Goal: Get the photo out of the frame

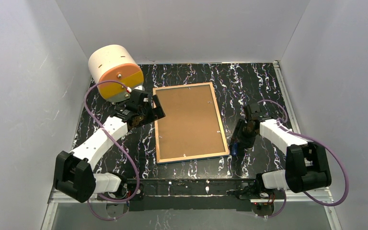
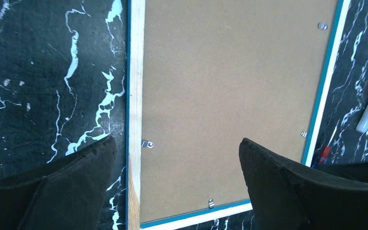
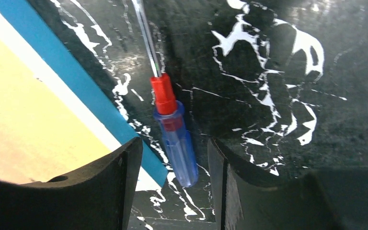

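- The frame [image 1: 191,158] lies face down mid-table, its brown backing board [image 1: 188,122] up and held by small metal clips [image 2: 147,143]; the photo is hidden.
- The left gripper [image 2: 177,143] hovers over the frame's left edge, jaws wide, holding nothing.
- The right gripper [image 3: 172,143] is just right of the frame's near right corner, jaws partly open astride a blue-handled screwdriver [image 3: 179,153] lying on the table [image 1: 254,81].
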Motion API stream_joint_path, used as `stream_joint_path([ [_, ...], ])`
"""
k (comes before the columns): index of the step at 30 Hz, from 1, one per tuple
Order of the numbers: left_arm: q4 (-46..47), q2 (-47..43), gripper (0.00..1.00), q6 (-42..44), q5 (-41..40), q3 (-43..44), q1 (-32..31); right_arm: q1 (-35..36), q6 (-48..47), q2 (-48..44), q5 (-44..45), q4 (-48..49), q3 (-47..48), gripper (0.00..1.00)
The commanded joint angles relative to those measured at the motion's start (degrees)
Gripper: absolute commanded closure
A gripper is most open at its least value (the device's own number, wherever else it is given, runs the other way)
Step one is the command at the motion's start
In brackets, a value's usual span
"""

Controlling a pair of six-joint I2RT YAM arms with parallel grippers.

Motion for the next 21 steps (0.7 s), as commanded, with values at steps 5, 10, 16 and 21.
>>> stream_joint_path([
  [5,-0.51,-5.11,0.02,-2.29,-3.80,-0.96,1.85,1.29,3.83,-1.53,5.75,0.23,-2.31,0.42],
  [10,-0.91,-5.43,0.02,-2.49,-3.96,-1.21,2.26,2.26,2.90,1.49,4.45,1.28,-2.63,0.46],
  [16,-1.98,-6.04,0.02,-1.64,-4.62,0.35,2.86,4.00,3.77,2.13,7.95,1.26,-2.77,0.58],
  [21,-4.38,-6.74,0.02,0.18,-7.06,2.14,2.96,5.30,4.93,2.12,9.73,1.76,-3.61,0.57],
])
